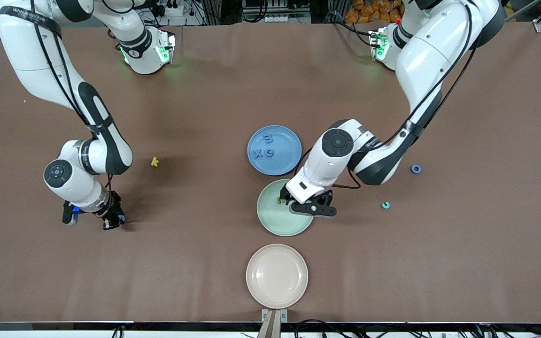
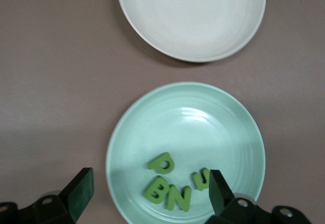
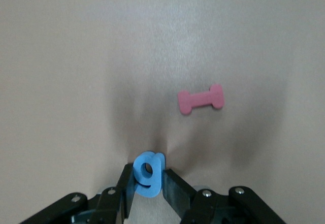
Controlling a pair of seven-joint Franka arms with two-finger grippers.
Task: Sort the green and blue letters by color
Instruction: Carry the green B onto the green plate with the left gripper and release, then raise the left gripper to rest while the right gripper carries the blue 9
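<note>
**Green letters on the green plate, a blue one in the right claw**

The table [image 1: 204, 84] wears a matte brown cloth. Down its middle run three smooth round plates with ringed rims. Taking the green plate [image 1: 275, 225] as landmark: the blue plate [image 1: 285, 162] touches its rim farther from the front camera, and the bare cream plate [image 1: 276, 275] sits nearer that camera.

The green plate holds four flat, foam-like green letters [image 2: 170, 188]: a P, a B, an N and a u, clustered around the middle. The blue plate carries three blue letters [image 1: 266, 146].

The left claw [image 2: 150, 196] hangs over the green plate, jaws wide and empty, well above the letters. The right claw [image 3: 148, 183], well toward the right arm's end of the table from the green plate, is pinched on a blue g [image 3: 147, 174]. Under it lies a pink bone-shaped piece [image 3: 201, 99].

A yellow k [image 1: 154, 162] lies between the right claw and the plates.
</note>
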